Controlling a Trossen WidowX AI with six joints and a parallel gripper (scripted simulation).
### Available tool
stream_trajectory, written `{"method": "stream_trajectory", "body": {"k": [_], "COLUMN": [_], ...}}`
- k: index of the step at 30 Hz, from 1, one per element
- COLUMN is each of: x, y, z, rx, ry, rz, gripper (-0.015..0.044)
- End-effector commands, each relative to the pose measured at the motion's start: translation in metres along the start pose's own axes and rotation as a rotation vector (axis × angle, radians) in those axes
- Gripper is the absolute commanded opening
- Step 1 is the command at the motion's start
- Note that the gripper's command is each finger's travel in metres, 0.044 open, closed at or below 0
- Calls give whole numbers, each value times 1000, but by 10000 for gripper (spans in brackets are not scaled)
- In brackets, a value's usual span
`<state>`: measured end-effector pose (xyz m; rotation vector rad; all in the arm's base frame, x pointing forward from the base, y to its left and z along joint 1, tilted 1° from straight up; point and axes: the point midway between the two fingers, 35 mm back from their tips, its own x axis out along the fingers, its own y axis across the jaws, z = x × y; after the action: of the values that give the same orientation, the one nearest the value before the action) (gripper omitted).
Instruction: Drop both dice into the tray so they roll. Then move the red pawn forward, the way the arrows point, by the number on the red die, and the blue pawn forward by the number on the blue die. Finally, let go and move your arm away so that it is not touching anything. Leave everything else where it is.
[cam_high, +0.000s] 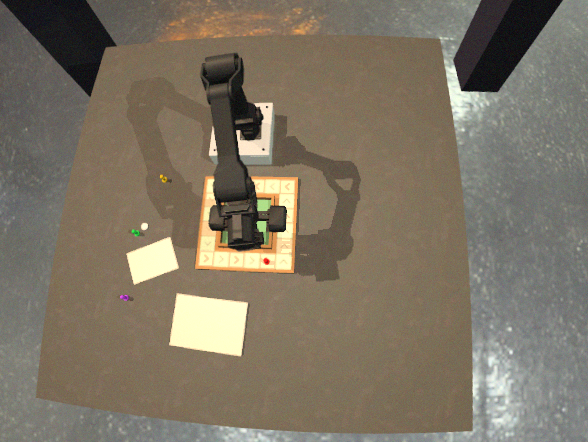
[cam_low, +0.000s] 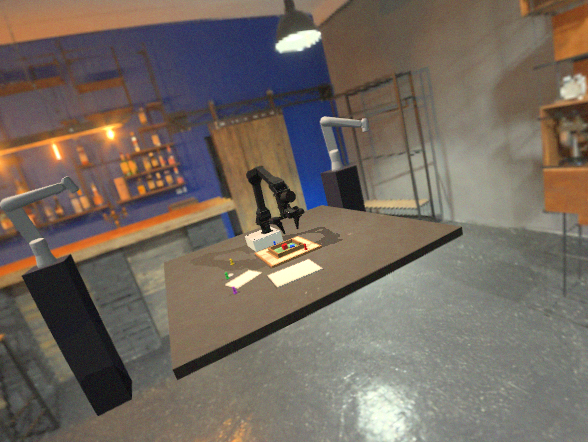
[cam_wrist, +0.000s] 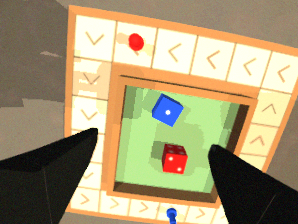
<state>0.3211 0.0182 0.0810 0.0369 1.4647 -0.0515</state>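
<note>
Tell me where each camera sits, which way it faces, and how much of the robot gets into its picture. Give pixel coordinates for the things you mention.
Top: high above the brown table (cam_high: 380, 320), facing down; the black arm (cam_high: 227, 135) covers part of the square arrow board (cam_high: 201, 250).
Exterior: off beyond a table edge, looking across at the whole black arm (cam_low: 257, 197) on its white block base.
Wrist: on the arm, looking down at the green-floored tray (cam_wrist: 200, 110) between two black fingers.
Top and wrist both show the red pawn (cam_high: 266, 261) (cam_wrist: 136, 42).

In the wrist view, the blue die (cam_low: 292, 246) (cam_wrist: 167, 110) towards 12 o'clock in the green-floored tray (cam_high: 273, 239) (cam_low: 286, 253) (cam_wrist: 114, 150) bears 1 white pip; the red die (cam_low: 284, 246) (cam_wrist: 174, 159), towards 6 o'clock, shows white pips too. Tan arrows pattern the orange-edged board's (cam_high: 207, 259) (cam_low: 264, 260) (cam_wrist: 95, 38) cream squares.
</note>
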Motion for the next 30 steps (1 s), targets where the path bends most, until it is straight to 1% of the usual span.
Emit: {"method": "stream_trajectory", "body": {"k": [1,4,5,14,18,30], "x": [13,28,32,37,50,62], "y": [10,21,24,27,27,28], "z": [29,54,60,67,66,66], "rx": [-40,-75,-84,-91,-91,-91], "ry": [31,61,69,75,75,75], "rz": [4,8,9,10,10,10], "gripper": [282,204,200,200,200,200]}}
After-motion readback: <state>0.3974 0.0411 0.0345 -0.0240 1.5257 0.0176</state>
